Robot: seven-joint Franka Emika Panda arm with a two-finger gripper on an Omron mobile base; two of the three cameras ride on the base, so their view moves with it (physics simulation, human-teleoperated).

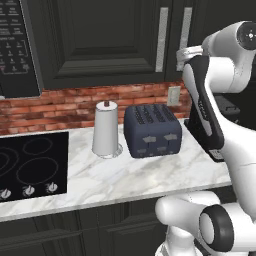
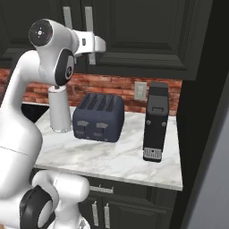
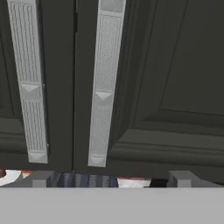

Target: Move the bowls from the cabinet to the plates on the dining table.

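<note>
I see the toaster [image 1: 152, 131] on the counter [image 1: 125, 177], with the paper towel roll [image 1: 106, 130] just left of it and the stovetop [image 1: 31, 165] further left. The cabinet [image 1: 105, 40] hangs above, the microwave [image 1: 15, 47] beside it on the left.

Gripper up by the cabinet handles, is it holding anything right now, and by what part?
Nothing is held. The gripper is open, with its fingertips facing the right door's handle on the closed cabinet.
</note>
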